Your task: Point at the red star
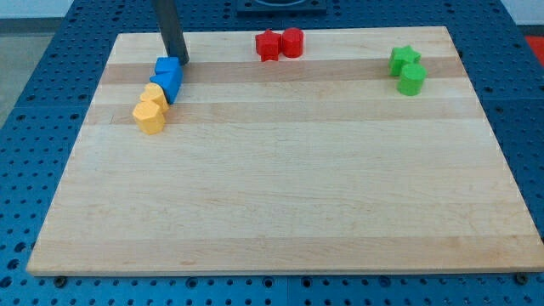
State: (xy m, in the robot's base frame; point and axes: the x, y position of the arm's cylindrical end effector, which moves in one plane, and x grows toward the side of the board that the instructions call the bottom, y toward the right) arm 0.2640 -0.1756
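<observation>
— Wooden board (280, 195) of pale planks, on a blue perforated table (34, 110); what's leftmost?
— Two yellow blocks (150, 110), two blue blocks (167, 76) touching them; my tip (182, 61) just beside the upper blue; no pincer, only a rod.
— And the red star (269, 45)?
— Top edge, touching a red cylinder (292, 42); green star (405, 59) and green cylinder (412, 80) far right.

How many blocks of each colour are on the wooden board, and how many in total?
Red: 2, a star and a rounder block
Green: 2, a star and a rounder block
Blue: 2
Yellow: 2
Total: 8
</observation>
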